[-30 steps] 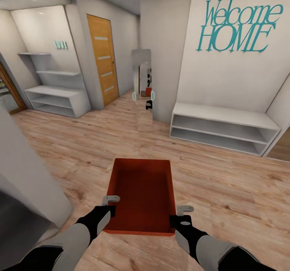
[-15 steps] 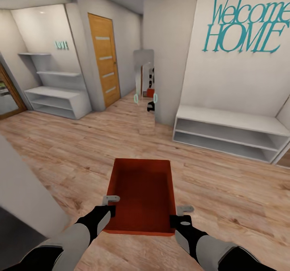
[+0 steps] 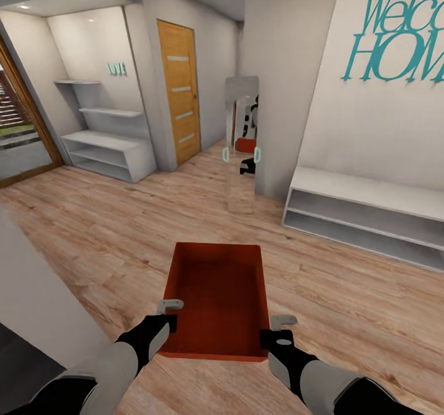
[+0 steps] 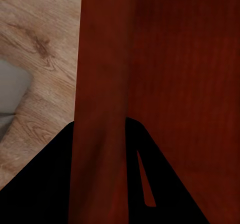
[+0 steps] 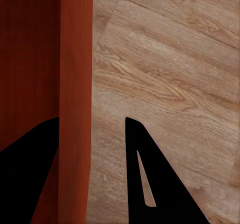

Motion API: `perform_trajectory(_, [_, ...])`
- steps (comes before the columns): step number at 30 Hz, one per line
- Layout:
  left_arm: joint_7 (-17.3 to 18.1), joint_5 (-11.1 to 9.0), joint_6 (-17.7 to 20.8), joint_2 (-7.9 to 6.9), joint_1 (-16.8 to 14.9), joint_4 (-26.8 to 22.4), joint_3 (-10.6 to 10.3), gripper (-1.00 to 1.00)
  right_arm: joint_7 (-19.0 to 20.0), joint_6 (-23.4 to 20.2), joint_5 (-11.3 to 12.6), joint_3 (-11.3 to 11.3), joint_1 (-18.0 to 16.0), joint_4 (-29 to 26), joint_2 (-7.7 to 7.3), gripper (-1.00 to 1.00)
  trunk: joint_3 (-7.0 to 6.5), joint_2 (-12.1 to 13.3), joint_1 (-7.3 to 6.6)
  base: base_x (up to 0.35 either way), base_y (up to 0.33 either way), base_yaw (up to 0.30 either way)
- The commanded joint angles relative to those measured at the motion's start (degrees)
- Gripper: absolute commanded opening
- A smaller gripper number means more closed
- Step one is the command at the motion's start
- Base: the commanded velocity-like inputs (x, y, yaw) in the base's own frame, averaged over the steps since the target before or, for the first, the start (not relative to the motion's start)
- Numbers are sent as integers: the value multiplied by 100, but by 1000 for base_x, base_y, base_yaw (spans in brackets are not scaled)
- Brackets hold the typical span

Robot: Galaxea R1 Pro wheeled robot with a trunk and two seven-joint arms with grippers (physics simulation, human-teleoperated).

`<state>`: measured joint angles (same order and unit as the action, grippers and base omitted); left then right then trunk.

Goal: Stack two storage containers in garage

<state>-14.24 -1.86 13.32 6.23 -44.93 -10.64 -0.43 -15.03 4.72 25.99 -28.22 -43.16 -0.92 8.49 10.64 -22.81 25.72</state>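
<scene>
Overhead, both claws point(image 3: 169, 307) point(image 3: 282, 321) clamp an orange-red bin point(image 3: 216, 301) above a wood-plank hallway floor point(image 3: 345, 298).

bin point(image 3: 217, 301) sits between left gripper point(image 3: 169, 307) and right gripper point(image 3: 283, 321), one on each side wall. mirror point(image 3: 242, 143) far ahead, door point(image 3: 180, 91) ahead-left, shelf point(image 3: 364, 214) ahead-right of right gripper.

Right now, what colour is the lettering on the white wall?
Teal, seen best in the head view: the lettering on the white wall.
</scene>
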Motion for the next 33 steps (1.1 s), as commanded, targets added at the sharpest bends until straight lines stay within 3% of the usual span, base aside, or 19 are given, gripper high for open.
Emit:
perform_trajectory(1, [-35, -42, 39, 1, 2, 9, -27, -100, -18, 66, -15, 27, -8, -66, 3, -100, 11, -11, 6, 323, 0, 6])
perform_trajectory(17, [-35, -43, 39, 1, 2, 9, -27, -100, -18, 60, -15, 27, -8, -66, 3, -100, 11, -11, 6, 323, 0, 3])
perform_trajectory(24, [-35, -48, 39, 1, 2, 9, -25, -100, -18, 63, -13, 27, -8, -66, 3, -100, 11, -11, 6, 323, 0, 193])
perform_trajectory(33, [-35, -50, 39, 1, 2, 9, -21, -100, -18, 64, -15, 27, -8, -66, 3, -100, 11, -11, 6, 323, 0, 22])
